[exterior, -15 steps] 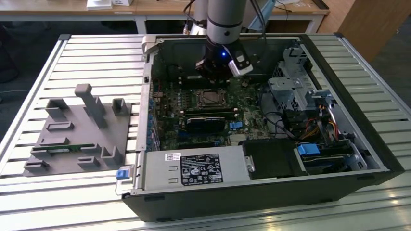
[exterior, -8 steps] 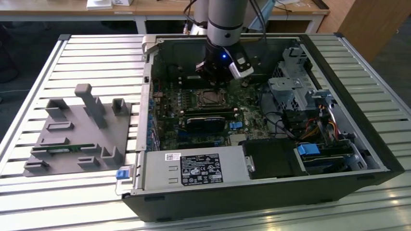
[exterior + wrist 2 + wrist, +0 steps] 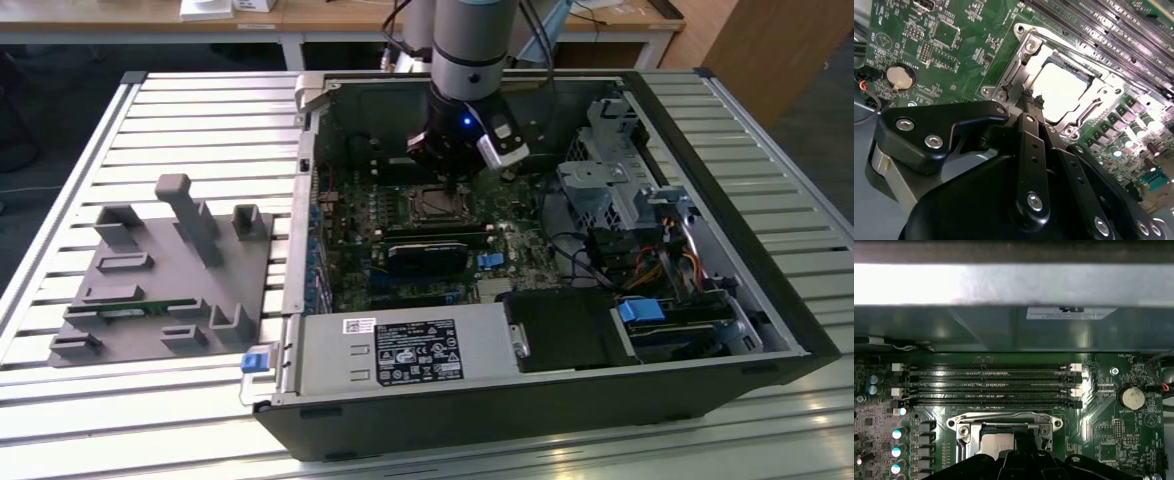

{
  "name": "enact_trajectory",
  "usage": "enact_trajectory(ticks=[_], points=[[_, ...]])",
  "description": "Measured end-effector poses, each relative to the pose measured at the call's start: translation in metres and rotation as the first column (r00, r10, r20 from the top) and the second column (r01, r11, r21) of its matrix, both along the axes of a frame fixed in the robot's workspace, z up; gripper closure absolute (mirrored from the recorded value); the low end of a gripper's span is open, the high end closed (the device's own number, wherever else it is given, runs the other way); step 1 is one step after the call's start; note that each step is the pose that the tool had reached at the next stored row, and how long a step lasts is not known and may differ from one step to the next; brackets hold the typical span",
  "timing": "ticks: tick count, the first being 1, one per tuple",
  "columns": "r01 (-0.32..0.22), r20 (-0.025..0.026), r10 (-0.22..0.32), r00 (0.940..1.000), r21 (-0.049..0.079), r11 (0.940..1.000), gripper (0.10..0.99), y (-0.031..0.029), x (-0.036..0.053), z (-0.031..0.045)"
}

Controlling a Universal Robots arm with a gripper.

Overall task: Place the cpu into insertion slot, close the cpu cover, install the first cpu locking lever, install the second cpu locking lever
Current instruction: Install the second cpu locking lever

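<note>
Gripper and wrist hang low inside the open computer case, directly over the CPU socket on the green motherboard. In the second wrist view the dark fingertips come together at the socket's edge, drawn close on nothing that can be made out; whether they touch the metal frame there cannot be told.

The cpu lies flat in the socket, its pale metallic top showing through the window of the cpu cover, which appears to be down around the chip. That suggests the placing is done and the work now concerns the frame and its levers, which would explain why the fingertips sit at the socket rim, not above the chip. The levers' position cannot be judged.

Beside the socket run the long memory slots, and a coin cell battery sits further off. The case rests on a slatted metal tabletop, with a grey parts fixture on the exterior view's left. Wooden desks stand behind.
</note>
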State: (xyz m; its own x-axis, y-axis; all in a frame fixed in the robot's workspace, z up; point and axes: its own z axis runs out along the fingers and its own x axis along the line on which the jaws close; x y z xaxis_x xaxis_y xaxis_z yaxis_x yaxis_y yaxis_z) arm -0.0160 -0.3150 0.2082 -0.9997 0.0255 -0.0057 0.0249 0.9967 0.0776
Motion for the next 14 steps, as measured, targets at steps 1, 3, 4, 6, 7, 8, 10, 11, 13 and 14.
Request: enact_trajectory(ticks=[1,3,4,6,7,8,10,11,13,14], points=[[0.0,0.0001,0.0,1.0,0.0,1.0,0.98,-0.0003,0.0,0.0],[0.0,0.0,0.0,1.0,0.0,1.0,0.98,-0.0003,0.0,0.0001],[0.0,-0.0002,0.0,1.0,0.0,1.0,0.98,-0.0004,0.0,0.0006],[0.0,0.0001,0.0,1.0,0.0,1.0,0.98,-0.0004,0.0,0.0036],[0.0,0.0,0.0,1.0,0.0,1.0,0.98,-0.0004,0.0,0.0063],[0.0,0.0,0.0,1.0,0.0,1.0,0.98,-0.0004,0.0,0.0093],[0.0,0.0,0.0,1.0,0.0,1.0,0.98,-0.0004,0.0,0.0163],[0.0,0.0,0.0,1.0,0.0,1.0,0.98,-0.0004,0.0,0.0205],[0.0,0.0,0.0,1.0,0.0,1.0,0.98,-0.0004,0.0,0.028],[0.0,-0.0001,0.0,1.0,0.0,1.0,0.98,-0.0004,0.0,0.0298]])
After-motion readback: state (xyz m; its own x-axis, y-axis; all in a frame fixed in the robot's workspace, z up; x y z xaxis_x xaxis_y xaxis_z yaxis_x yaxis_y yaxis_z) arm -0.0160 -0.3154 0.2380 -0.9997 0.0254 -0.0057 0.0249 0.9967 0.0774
